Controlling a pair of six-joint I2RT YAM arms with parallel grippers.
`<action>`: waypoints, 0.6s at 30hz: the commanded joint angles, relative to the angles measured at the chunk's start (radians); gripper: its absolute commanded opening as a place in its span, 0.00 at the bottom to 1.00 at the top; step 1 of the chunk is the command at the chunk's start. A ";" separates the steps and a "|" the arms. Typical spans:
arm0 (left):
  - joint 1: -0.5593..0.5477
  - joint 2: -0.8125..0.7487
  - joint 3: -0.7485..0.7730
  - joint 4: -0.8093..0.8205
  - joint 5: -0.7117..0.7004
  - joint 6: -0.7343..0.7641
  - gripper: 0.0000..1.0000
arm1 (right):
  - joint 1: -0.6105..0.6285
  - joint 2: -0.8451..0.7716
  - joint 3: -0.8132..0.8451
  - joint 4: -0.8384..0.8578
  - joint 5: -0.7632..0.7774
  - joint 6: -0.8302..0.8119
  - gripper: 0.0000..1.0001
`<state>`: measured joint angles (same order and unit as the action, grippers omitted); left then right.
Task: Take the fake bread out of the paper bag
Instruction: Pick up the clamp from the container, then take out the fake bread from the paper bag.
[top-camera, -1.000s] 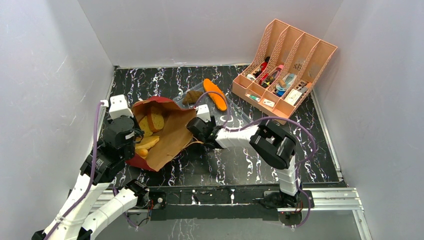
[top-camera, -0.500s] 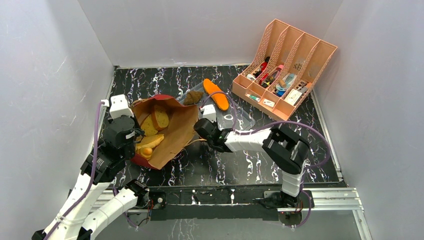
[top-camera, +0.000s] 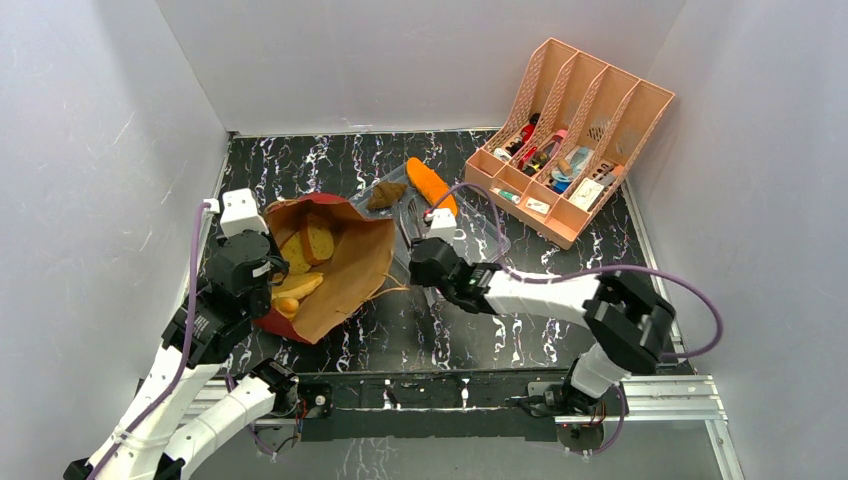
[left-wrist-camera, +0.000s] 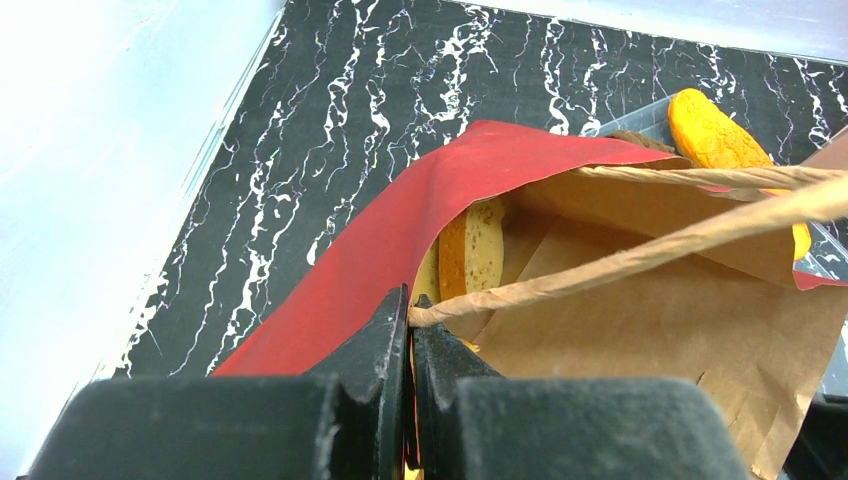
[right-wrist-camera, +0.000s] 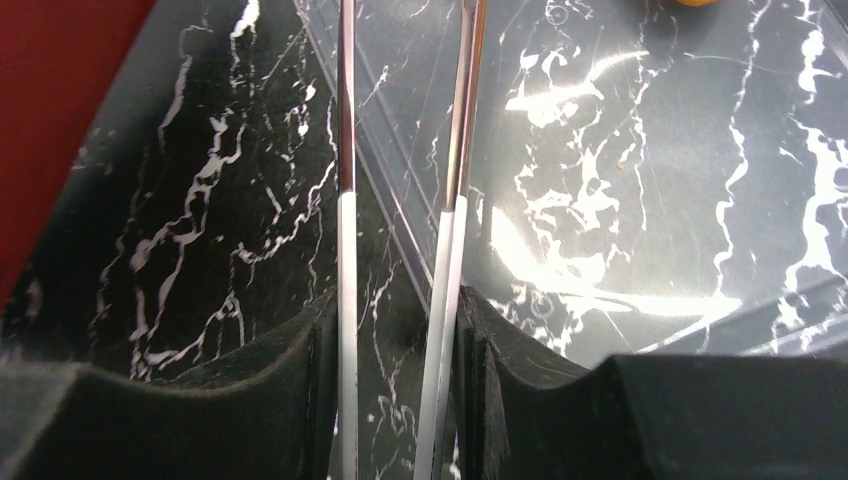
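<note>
A: Top view. The paper bag (top-camera: 345, 275) stands upright at the left of the table, mouth open. Tan bread slices (top-camera: 310, 240) are inside it. An orange loaf (top-camera: 430, 187) and a dark lump (top-camera: 384, 195) lie in the clear tray (top-camera: 480, 235) just beside the bag.

B: Grippers?

A: The left gripper (top-camera: 262, 268) is at the bag's left rim. The right gripper (top-camera: 418, 243) is at the tray's near corner, with metal tongs (top-camera: 409, 214).

B: Left wrist view?

A: The fingers are clenched on the bag's twisted handle (left-wrist-camera: 620, 255). One slice (left-wrist-camera: 478, 248) stands inside against the red wall.

B: Right wrist view?

A: The fingers (right-wrist-camera: 300, 380) are grasping the tongs (right-wrist-camera: 347, 250), one pad against each arm, over the tray's edge (right-wrist-camera: 600, 200).
</note>
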<state>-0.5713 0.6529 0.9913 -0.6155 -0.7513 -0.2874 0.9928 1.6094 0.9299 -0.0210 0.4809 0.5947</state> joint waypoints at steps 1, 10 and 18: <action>0.002 -0.007 0.017 0.027 -0.011 0.018 0.00 | 0.004 -0.182 -0.067 0.029 -0.013 0.080 0.36; 0.001 -0.008 -0.016 0.028 -0.002 0.021 0.00 | 0.116 -0.534 -0.163 -0.138 0.139 0.145 0.36; 0.001 0.010 -0.069 0.076 0.057 0.016 0.00 | 0.254 -0.676 -0.084 -0.287 0.246 0.166 0.36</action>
<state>-0.5713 0.6597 0.9386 -0.5956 -0.7207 -0.2802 1.1989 0.9792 0.7656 -0.2642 0.6364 0.7386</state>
